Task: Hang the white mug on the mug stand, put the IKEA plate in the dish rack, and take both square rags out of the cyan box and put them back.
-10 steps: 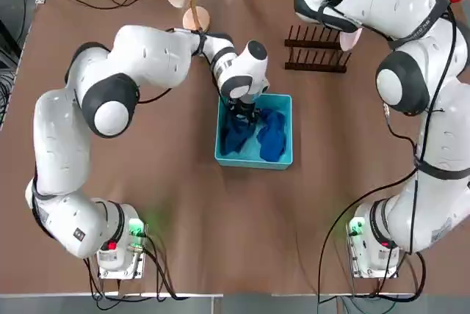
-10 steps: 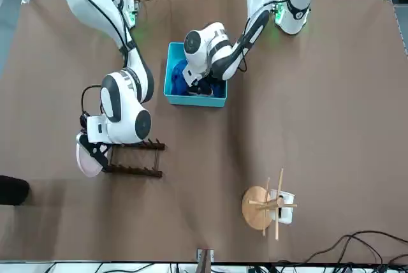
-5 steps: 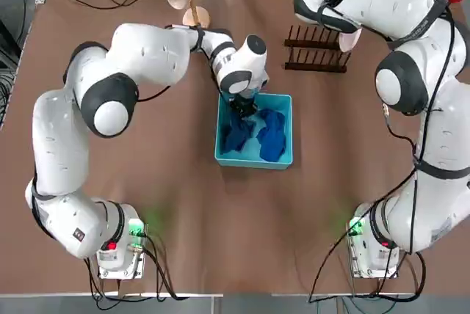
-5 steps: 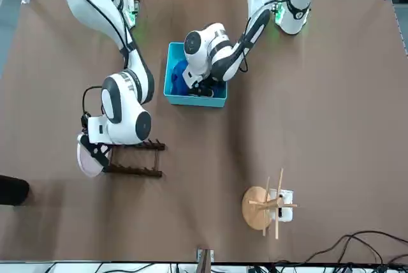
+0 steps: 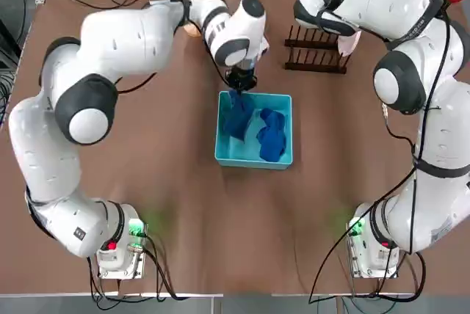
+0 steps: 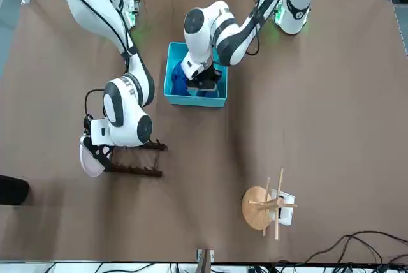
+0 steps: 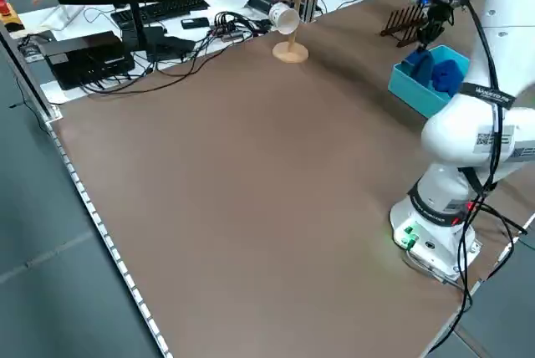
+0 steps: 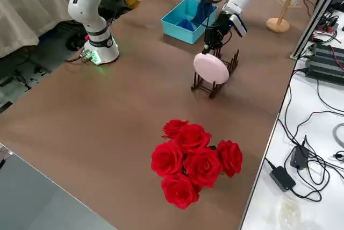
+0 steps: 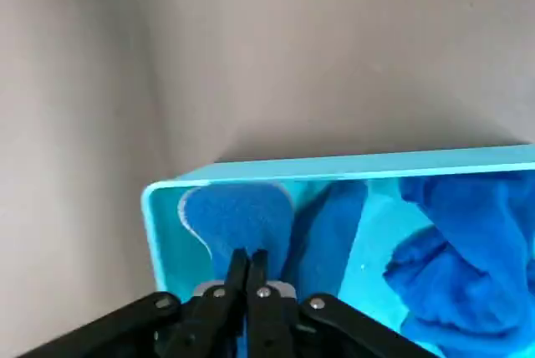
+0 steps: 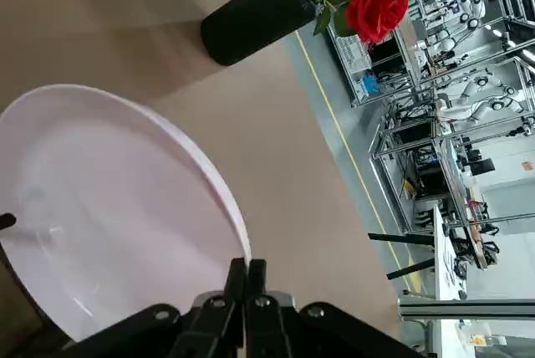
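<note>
My left gripper (image 5: 241, 85) is above the far left corner of the cyan box (image 5: 283, 158), shut on one square rag (image 5: 236, 114). That blue rag hangs from the fingers (image 9: 248, 264) down into the box. The second rag (image 5: 272, 135) lies crumpled in the box's right half. My right gripper (image 10: 247, 272) is shut on the rim of the IKEA plate (image 8: 211, 67). It holds the plate upright at the end of the dish rack (image 5: 316, 59). The white mug (image 6: 285, 206) hangs on the mug stand (image 6: 258, 208) near the far edge.
A bunch of red roses (image 8: 193, 160) in a dark vase stands on the table to the robot's right of the rack. Cables and equipment (image 7: 125, 40) lie beyond the far edge. Bare brown tabletop (image 5: 242, 226) stretches between the box and the arms' bases.
My left gripper closed on a rag in the box, then rose and shifted toward the far edge, pulling the rag up. The right arm and plate barely moved.
</note>
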